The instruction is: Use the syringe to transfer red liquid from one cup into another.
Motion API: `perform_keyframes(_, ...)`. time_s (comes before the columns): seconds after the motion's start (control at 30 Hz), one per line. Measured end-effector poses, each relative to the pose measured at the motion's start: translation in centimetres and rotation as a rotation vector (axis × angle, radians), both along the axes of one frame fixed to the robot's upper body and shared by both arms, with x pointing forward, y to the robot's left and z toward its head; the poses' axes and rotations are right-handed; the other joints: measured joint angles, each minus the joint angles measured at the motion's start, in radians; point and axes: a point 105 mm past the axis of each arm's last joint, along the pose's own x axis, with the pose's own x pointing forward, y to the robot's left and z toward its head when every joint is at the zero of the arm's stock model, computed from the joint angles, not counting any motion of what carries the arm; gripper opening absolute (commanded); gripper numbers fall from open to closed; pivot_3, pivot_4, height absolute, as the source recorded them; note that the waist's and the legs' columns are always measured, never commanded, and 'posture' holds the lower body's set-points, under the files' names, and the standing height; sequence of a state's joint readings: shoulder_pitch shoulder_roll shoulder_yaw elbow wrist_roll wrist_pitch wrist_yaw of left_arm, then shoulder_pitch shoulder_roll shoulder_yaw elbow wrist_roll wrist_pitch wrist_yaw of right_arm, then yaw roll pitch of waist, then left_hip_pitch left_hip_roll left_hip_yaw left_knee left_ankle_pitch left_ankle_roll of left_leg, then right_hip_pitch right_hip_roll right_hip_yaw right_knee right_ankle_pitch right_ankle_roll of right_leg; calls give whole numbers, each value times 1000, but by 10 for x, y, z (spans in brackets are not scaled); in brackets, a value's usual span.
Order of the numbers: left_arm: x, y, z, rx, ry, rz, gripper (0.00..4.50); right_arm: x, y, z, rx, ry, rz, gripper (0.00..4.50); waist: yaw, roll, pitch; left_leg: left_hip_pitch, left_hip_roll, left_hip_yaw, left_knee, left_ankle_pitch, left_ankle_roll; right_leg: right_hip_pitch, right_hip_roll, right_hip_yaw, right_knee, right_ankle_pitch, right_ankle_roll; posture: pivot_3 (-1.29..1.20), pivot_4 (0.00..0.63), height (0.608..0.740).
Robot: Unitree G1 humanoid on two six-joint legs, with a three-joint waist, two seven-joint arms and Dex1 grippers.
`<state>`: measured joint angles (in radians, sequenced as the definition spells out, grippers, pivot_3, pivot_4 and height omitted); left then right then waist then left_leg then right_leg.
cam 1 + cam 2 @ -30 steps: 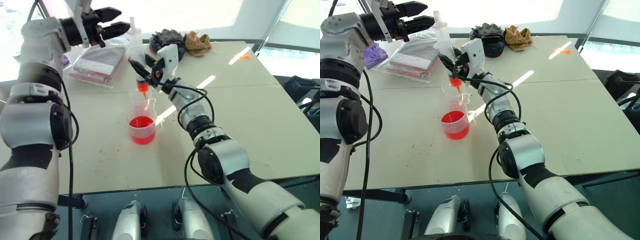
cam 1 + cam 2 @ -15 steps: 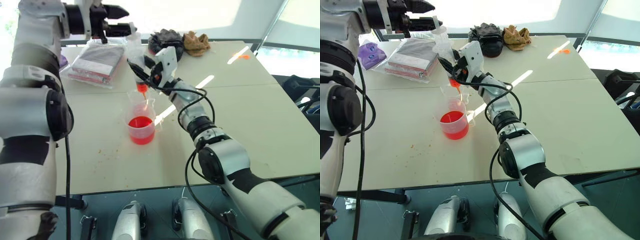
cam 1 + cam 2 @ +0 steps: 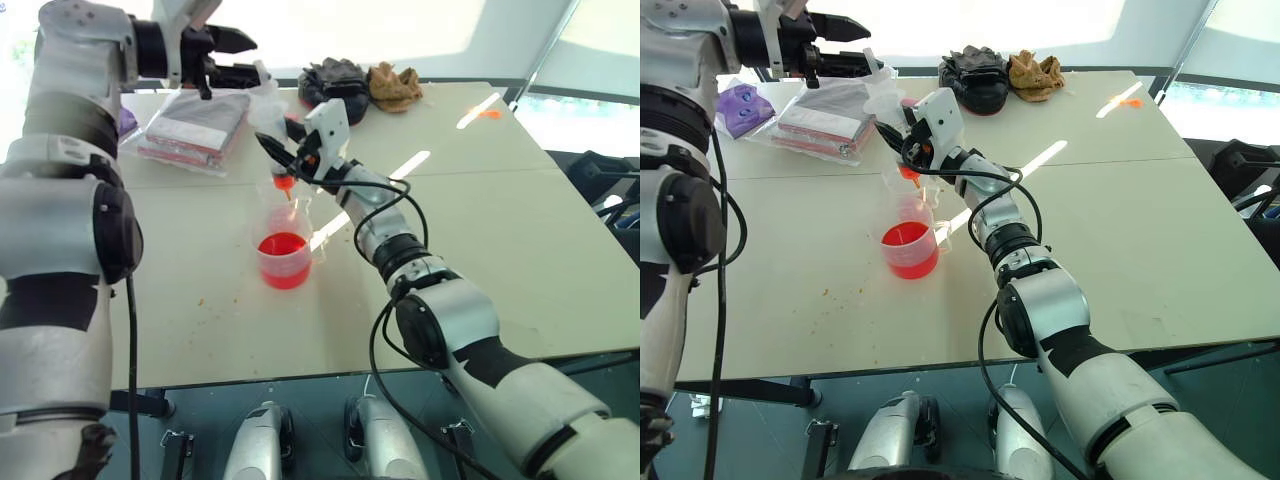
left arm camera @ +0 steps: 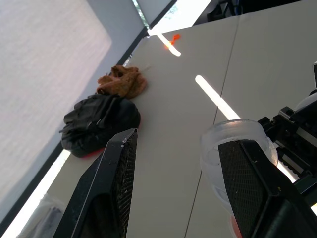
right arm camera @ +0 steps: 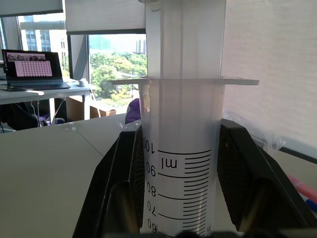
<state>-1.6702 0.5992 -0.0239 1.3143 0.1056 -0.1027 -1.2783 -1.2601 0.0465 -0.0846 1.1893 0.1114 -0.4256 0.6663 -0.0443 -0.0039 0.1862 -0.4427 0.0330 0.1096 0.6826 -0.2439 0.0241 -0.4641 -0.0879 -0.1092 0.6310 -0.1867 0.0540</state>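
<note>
The syringe (image 3: pixel 270 112) stands upright with my right gripper (image 3: pixel 276 142) shut on its clear barrel (image 5: pixel 181 148). Its orange tip (image 3: pixel 285 184) hangs just above the narrower clear cup (image 3: pixel 284 203). In front of that cup stands the wider cup (image 3: pixel 284 262), holding red liquid (image 3: pixel 282 245). My left gripper (image 3: pixel 250 58) is open at the level of the plunger's top (image 4: pixel 210 158), with one finger (image 4: pixel 247 183) on top of it, pressing it down.
A plastic-wrapped packet (image 3: pixel 195 125) lies at the back left of the white table (image 3: pixel 480 230), with a purple item (image 3: pixel 740 106) to the left of it. Black gloves (image 3: pixel 335 78) and a brown cloth (image 3: pixel 395 86) lie at the far edge.
My left gripper has rolled and edged closer to the plunger's top. The right gripper and the syringe have stayed in place over the narrower cup.
</note>
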Motion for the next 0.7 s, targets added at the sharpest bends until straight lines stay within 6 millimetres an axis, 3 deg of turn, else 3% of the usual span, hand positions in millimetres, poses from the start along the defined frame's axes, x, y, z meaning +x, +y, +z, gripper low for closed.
perform_keyframes(0.7,3,0,-29,75,28,-30,2585,2,0,-8,-5,34,-12,1460,0,0,0,0,0,0,0,0,0,0,0,0,1,0,0,0,150,740)
